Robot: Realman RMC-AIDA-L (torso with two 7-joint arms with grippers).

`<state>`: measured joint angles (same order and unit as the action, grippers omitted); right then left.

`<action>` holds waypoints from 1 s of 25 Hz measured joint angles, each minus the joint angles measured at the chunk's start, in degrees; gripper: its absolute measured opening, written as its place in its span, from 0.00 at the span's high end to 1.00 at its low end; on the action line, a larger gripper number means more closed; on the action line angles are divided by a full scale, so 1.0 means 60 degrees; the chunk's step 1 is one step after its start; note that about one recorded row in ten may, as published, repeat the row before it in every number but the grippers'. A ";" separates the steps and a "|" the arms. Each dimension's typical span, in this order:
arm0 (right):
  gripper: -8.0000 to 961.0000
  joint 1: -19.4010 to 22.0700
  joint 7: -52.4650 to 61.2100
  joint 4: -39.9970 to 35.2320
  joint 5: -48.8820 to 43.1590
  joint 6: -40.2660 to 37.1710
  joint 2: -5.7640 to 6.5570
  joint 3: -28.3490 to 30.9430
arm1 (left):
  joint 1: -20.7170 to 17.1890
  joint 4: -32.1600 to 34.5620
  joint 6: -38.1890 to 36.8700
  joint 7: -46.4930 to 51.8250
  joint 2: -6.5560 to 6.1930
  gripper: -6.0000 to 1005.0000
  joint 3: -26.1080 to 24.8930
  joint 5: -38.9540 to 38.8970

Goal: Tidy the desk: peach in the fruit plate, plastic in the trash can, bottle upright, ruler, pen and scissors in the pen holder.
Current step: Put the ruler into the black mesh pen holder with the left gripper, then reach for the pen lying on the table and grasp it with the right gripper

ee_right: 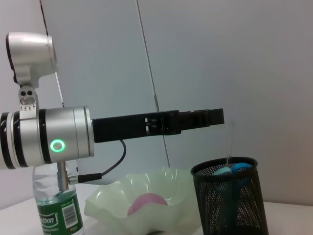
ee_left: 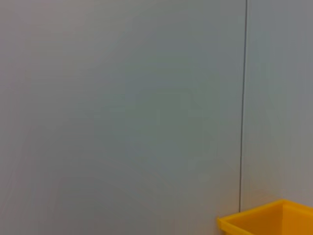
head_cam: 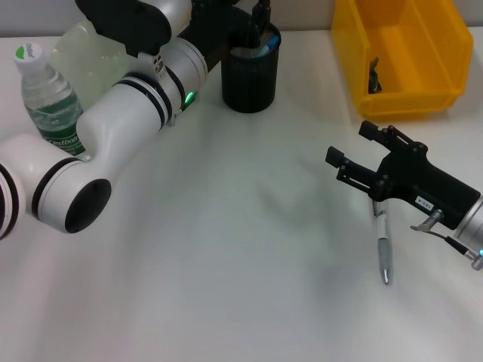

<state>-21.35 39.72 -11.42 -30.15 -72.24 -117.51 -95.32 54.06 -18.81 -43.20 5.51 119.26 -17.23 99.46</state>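
Observation:
A silver pen (head_cam: 383, 245) lies on the white table at the right. My right gripper (head_cam: 349, 143) hovers open just past the pen's far end, with nothing between its fingers. My left gripper (head_cam: 260, 16) hangs over the black mesh pen holder (head_cam: 250, 75). In the right wrist view a thin clear ruler (ee_right: 229, 142) stands in the pen holder (ee_right: 230, 200) under the left gripper (ee_right: 210, 116), beside blue scissors handles (ee_right: 230, 170). The bottle (head_cam: 45, 98) stands upright at the left. A pink peach (ee_right: 146, 203) rests in the pale green fruit plate (head_cam: 83, 49). The yellow trash can (head_cam: 400, 56) holds a dark scrap (head_cam: 375, 75).
My left arm (head_cam: 128, 113) stretches across the table's left half, from the middle of the left edge to the pen holder. The trash can (ee_left: 269, 220) stands at the back right, against the grey wall (ee_left: 122, 107).

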 joint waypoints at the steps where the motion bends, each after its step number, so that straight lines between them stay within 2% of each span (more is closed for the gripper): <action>1: 0.14 0.0003 0.0000 0.0000 -0.0001 0.0000 0.0000 0.0011 | -0.0008 0.0000 -0.0015 0.0008 0.0000 0.70 -0.0012 0.0004; 3: 0.14 0.0010 0.0001 -0.0001 -0.0002 0.0000 0.0000 0.0024 | -0.0033 -0.0001 -0.0069 0.0030 0.0000 0.60 -0.0015 0.0006; 9: 0.14 0.0022 0.0019 -0.0001 0.0037 -0.0017 0.0000 0.0039 | -0.0265 -0.0097 -0.0529 0.0096 -0.0001 0.42 -0.0011 0.0029; 12: 0.14 0.0047 0.0083 -0.0001 0.0062 -0.0067 0.0004 0.0115 | -0.0472 -0.0163 -0.0929 0.0579 -0.0034 0.29 0.0003 0.0441; 14: 0.14 0.0089 0.0153 -0.0007 0.0062 -0.0106 0.0023 0.0291 | -0.0673 -0.0075 -0.1425 0.1477 -0.0075 0.21 -0.0025 0.1344; 15: 0.14 0.0124 0.0284 -0.0009 0.0033 -0.0180 0.0055 0.0486 | -0.0863 0.0182 -0.2057 0.2511 -0.0100 0.20 -0.0031 0.2189; 16: 0.14 0.0124 0.0284 -0.0009 0.0033 -0.0180 0.0055 0.0486 | -0.0863 0.0182 -0.2057 0.2511 -0.0100 0.20 -0.0031 0.2189; 21: 0.14 0.0151 0.0777 0.0060 0.0016 -0.0632 0.0259 0.0626 | -0.1222 0.1394 -0.4019 0.5251 -0.0124 0.17 -0.0004 0.4202; 25: 0.14 0.0144 0.1205 0.0070 -0.0008 -0.0738 0.0414 0.0607 | -0.1457 0.2395 -0.5459 0.6463 -0.0144 0.14 0.0045 0.5657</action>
<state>-20.49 46.95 -11.00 -30.19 -76.67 -115.02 -91.68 45.31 -4.44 -75.95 44.29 118.40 -16.96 133.40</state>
